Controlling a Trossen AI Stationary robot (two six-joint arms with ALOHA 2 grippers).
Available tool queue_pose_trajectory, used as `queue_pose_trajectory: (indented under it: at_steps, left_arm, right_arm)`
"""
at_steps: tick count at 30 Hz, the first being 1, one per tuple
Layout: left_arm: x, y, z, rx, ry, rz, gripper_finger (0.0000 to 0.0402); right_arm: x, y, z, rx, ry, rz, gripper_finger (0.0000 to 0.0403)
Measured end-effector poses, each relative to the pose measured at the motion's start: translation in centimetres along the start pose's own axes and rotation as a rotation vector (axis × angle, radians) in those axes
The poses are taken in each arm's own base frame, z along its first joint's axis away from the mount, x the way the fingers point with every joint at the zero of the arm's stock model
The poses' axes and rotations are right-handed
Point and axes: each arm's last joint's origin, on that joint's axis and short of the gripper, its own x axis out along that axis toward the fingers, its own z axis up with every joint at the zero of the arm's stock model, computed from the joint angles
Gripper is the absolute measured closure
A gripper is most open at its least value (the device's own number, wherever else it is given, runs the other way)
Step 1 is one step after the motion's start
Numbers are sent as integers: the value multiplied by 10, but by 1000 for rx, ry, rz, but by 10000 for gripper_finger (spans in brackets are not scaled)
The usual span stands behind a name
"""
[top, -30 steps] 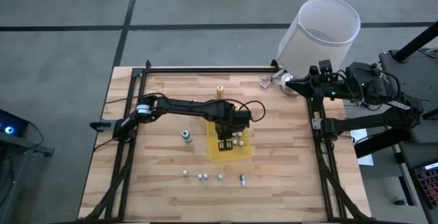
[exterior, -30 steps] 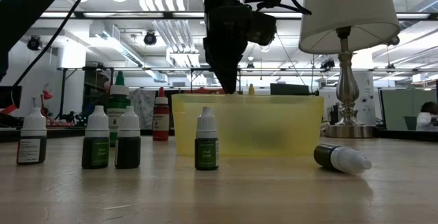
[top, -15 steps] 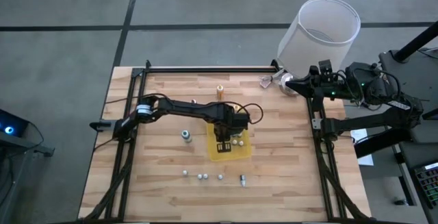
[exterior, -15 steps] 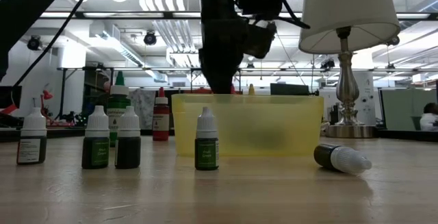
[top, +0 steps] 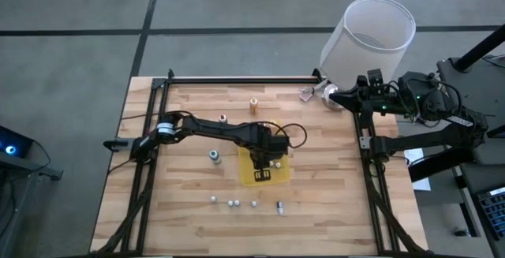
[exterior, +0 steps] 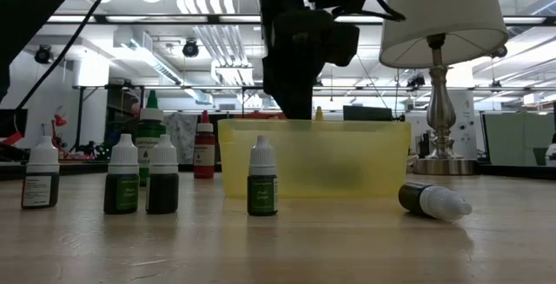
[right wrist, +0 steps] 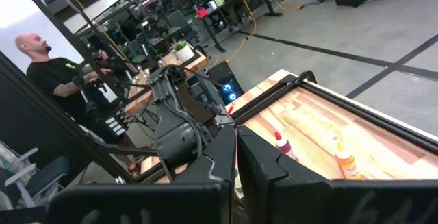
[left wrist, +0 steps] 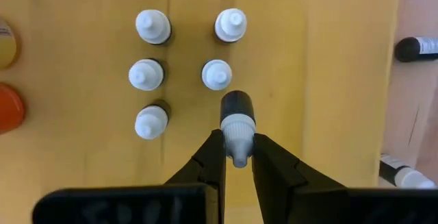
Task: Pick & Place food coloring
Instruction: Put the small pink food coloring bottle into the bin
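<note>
1. The left gripper (left wrist: 237, 157) is held over the yellow bin (top: 264, 166) at mid-table – its fingers are clamped on the white cap of a dark food coloring bottle (left wrist: 237, 111), which is carried upright above the bin's floor.
2. Five more white-capped bottles (left wrist: 152, 75) are seen standing in two rows inside the bin, just beside the held one.
3. In the low view, four bottles (exterior: 123, 176) are stood upright on the table (exterior: 261, 249) in front of the bin, and one bottle (exterior: 433, 201) is laid on its side.
4. An orange bottle (top: 254, 105) and a red bottle (top: 222, 118) are placed farther back on the table.
5. The right gripper (right wrist: 235, 157) is parked high over the table's back-right corner – its fingers are pressed together, nothing between them.
</note>
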Motion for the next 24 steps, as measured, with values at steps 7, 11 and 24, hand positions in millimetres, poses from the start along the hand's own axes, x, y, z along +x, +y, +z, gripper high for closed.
queue_pose_trajectory:
  at_steps: [7,11,24]
  left_arm:
    - [4,3,-3,-7,25,6,371]
    - [7,4,-5,-8,35,7,371]
    - [18,6,-11,-12,61,3,371]
  right_arm:
    - [0,0,0,3,0,-1,394]
    - [0,0,0,3,0,-1,394]
    - [0,0,0,3,1,-3,394]
